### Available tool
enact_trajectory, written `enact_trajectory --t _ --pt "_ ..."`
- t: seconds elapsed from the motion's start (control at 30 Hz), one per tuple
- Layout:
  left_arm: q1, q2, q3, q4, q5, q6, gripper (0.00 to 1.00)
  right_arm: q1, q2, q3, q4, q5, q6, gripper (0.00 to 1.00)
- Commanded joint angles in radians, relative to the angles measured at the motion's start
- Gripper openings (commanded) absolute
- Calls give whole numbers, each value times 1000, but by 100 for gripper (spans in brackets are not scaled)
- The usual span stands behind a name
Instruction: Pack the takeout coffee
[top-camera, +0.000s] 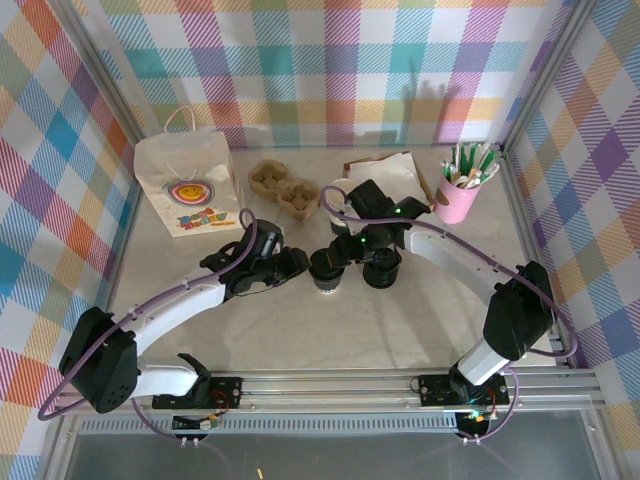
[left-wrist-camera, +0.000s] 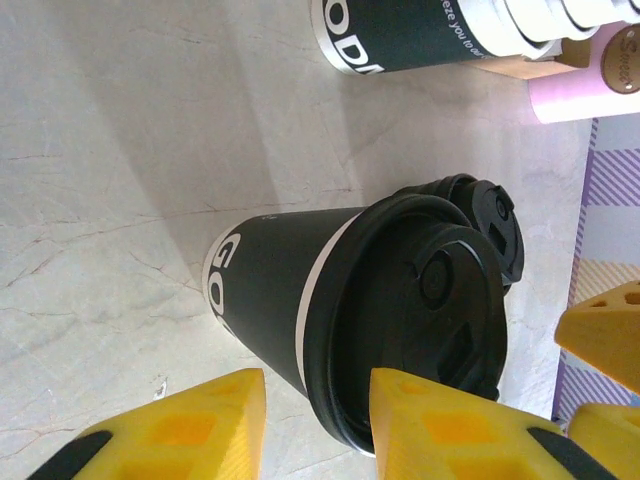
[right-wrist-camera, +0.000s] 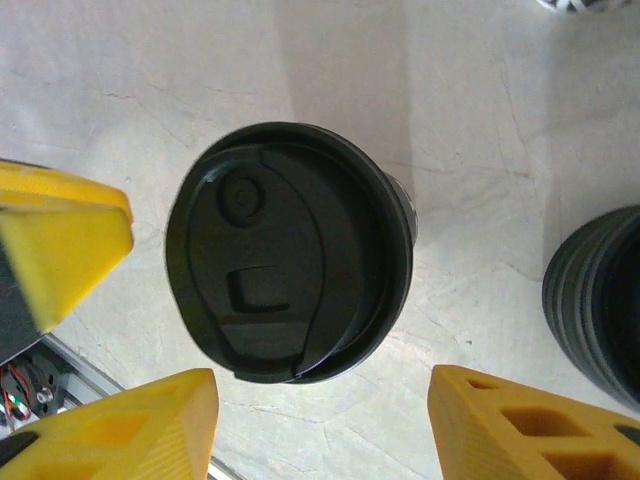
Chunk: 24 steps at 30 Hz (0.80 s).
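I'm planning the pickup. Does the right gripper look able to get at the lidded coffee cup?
Probably yes: the right gripper hangs open over the coffee cup, nothing between them. The left gripper close beside may crowd it.

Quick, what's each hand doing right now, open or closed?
Left hand: open, holding nothing.
Right hand: open near the takeout coffee, holding nothing.

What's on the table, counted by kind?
Lidded dark paper coffee cup: 1
Stack of black plastic lids: 1
Stack of lidless paper cups: 1
White paper bag: 1
Brown pulp cup carrier: 1
Pink cup of straws: 1
Brown tray of white napkins: 1
Total: 7
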Motion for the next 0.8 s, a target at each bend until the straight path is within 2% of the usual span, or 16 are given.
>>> enact_trajectory --t 0.0,0.2,0.47,0.77 --pt "-2 -48 4 -28 -24 15 33 9 -31 24 38 -37 -175 62" --pt "-2 -91 -37 -85 -44 11 33 27 18 60 23 -39 -384 79" --pt "-2 -157 -105 -93 -70 -20 33 67 88 99 -5 9 -552 85" --pt "-3 -178 -125 -98 -67 -24 33 102 132 118 -15 102 -598 87"
